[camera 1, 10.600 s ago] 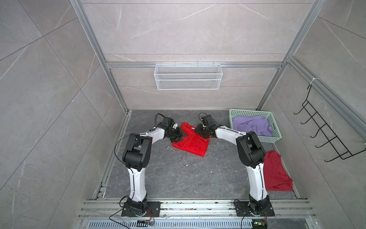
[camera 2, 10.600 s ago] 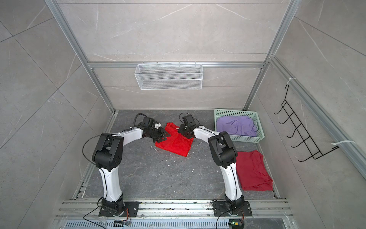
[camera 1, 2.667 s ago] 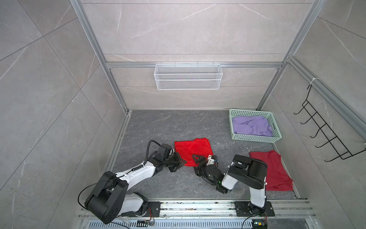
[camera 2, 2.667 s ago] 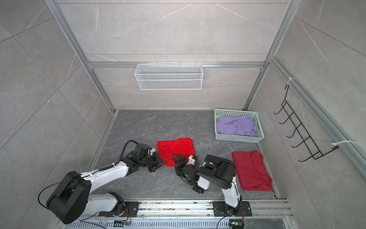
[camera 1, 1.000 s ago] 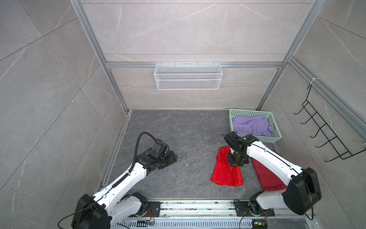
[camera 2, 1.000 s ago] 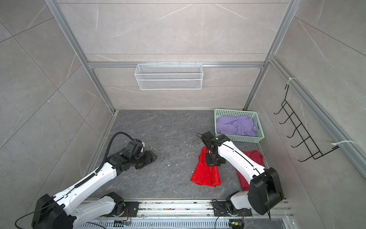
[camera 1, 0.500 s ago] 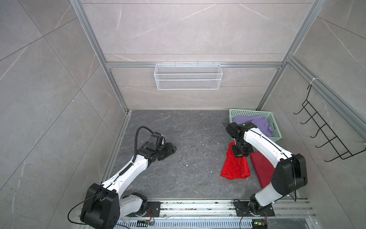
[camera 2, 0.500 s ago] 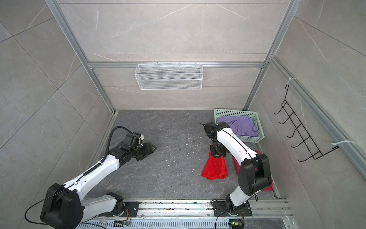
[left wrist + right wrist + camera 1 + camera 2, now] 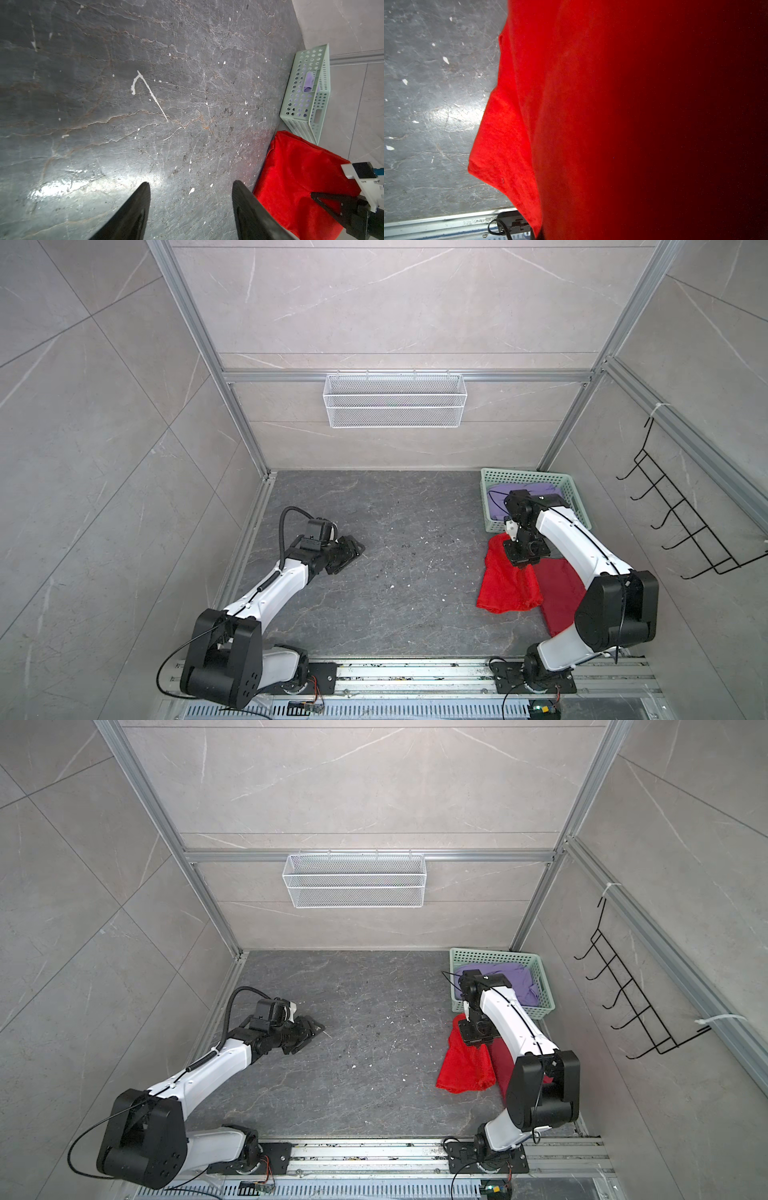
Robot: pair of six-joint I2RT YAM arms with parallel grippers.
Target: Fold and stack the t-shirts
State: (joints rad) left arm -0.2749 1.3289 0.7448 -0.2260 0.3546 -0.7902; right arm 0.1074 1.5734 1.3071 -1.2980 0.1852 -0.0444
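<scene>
Hanging from the right gripper (image 9: 523,558) (image 9: 478,1036) at the right of both top views, the bright red t-shirt (image 9: 508,589) (image 9: 465,1071) falls in loose folds down to the dark stone surface (image 9: 395,580). The fingertips of this gripper are hidden under its own body, but the jaws are pressed together on the upper part of the cloth. In the right wrist view the same red cloth (image 9: 550,124) fills most of the frame, and it is very dark on one side. The right edge of this shirt overlaps the darker red t-shirt (image 9: 559,593) (image 9: 503,1065), which lies flat just beside it, partly under the right arm. Behind them, in the far right corner, stands the mint-green perforated basket (image 9: 528,475) (image 9: 494,957) with the lavender t-shirt (image 9: 498,506) (image 9: 519,979) crumpled inside; the upper end of the bright red shirt is near the front wall of the basket. At the left of both top views the left gripper (image 9: 353,549) (image 9: 313,1029) hovers low over the bare stone, well apart from all the shirts. Its fingers (image 9: 135,207) are spread and there is nothing between them. A white wire basket (image 9: 395,406) hangs on the back wall.
</scene>
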